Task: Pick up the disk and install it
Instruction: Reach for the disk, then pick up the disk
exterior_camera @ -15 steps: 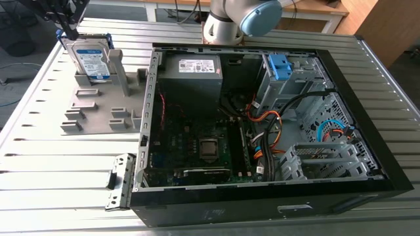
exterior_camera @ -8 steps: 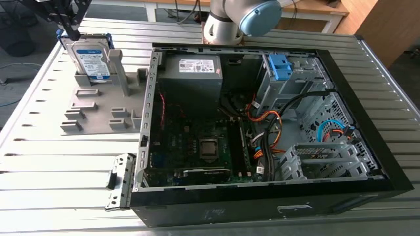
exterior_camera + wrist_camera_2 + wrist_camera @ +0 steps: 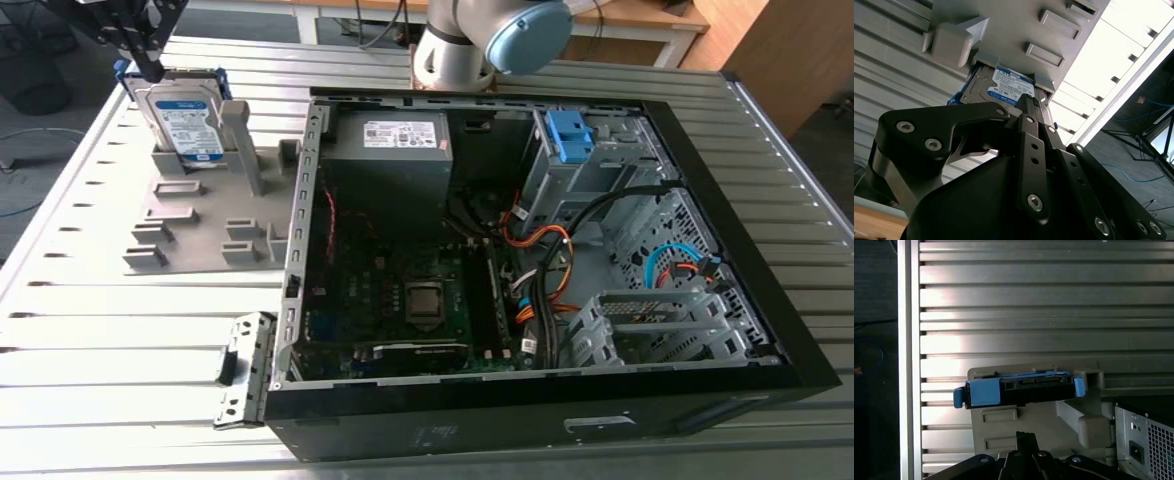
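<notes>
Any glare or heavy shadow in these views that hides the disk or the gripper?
Second wrist view: the table is blown out white, the gripper dark against it, the disk evenly lit. First wrist view: a glare band across the slats, disk unaffected. Exterior view: even light, the computer case shadowed inside.

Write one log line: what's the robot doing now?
gripper: at top edge of disk | disk: upright in grey holder, not installed | computer case: open
</notes>
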Available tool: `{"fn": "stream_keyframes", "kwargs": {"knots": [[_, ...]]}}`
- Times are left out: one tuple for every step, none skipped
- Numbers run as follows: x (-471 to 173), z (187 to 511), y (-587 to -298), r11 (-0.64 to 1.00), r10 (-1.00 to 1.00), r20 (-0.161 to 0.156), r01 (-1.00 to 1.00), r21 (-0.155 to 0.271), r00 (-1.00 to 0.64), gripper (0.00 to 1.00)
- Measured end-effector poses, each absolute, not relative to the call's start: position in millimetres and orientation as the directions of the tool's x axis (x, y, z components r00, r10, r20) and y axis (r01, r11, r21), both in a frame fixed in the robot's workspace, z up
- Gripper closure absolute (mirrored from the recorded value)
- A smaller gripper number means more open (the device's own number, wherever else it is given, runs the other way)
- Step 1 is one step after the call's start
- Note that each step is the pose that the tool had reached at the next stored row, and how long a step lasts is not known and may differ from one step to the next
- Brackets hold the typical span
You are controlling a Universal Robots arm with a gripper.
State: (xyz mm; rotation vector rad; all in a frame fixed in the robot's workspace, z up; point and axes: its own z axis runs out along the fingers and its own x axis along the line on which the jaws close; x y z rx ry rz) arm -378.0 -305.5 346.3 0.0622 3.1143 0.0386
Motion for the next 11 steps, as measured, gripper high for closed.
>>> {"fn": "stream_keyframes", "kwargs": {"knots": [[-378.0, 346.3, -305.5, 0.999, 0.04, -0.026, 0.04, 0.025, -0.999, 0.89], [-378.0, 346.4, -305.5, 0.999, 0.04, -0.026, 0.04, 0.025, -0.999, 0.89], [-378.0, 346.4, -305.4, 0.999, 0.04, -0.026, 0.04, 0.025, -0.999, 0.89], [-378.0, 346.4, -305.4, 0.999, 0.04, -0.026, 0.04, 0.025, -0.999, 0.89], [-378.0, 346.4, -305.4, 0.999, 0.04, -0.026, 0.04, 0.025, -0.999, 0.89], [-378.0, 346.4, -305.4, 0.999, 0.04, -0.026, 0.04, 0.025, -0.999, 0.89], [-378.0, 346.4, -305.4, 0.999, 0.04, -0.026, 0.04, 0.025, -0.999, 0.89], [-378.0, 346.4, -305.4, 0.999, 0.04, -0.026, 0.039, 0.025, -0.999, 0.89], [-378.0, 346.4, -305.4, 0.999, 0.039, -0.026, 0.038, 0.025, -0.999, 0.89], [-378.0, 346.3, -305.4, 0.999, 0.037, -0.026, 0.036, 0.025, -0.999, 0.89], [-378.0, 346.4, -305.4, 0.999, 0.035, -0.026, 0.034, 0.025, -0.999, 0.89]]}}
